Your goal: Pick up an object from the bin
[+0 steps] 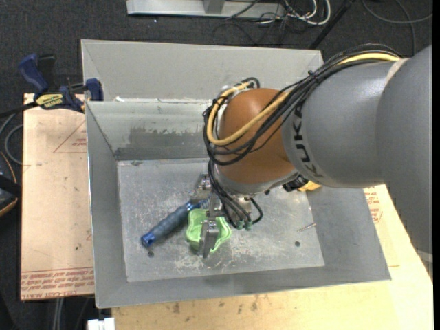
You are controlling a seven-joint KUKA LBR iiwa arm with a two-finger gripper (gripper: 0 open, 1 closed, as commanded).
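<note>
So the arm [357, 129] comes in from the right and hangs low over the bin [103, 184], with its round orange cover [251, 139] and a bundle of yellow and black cables [227, 126] looped across the top of it. The gripper [210, 238] is down at floor level, right on top of a bright green thing [195, 229], a lumpy little piece lying around the middle of the bin floor, a bit toward the near wall. Green shows on both sides of the gripper tip, so it's touching it or just about. Honestly can't tell if the gripper is spread or clamped, and can't say it actually has the green thing, since the wrist hides too much from this angle.

Just left of that is a blue tool [167, 224], a stick-shaped thing lying diagonally. Its upper end sits right by the green thing and its lower end points toward the near-left corner. Whether the two touch is hard to say. The floor around them looks scuffed and dusty.
</note>
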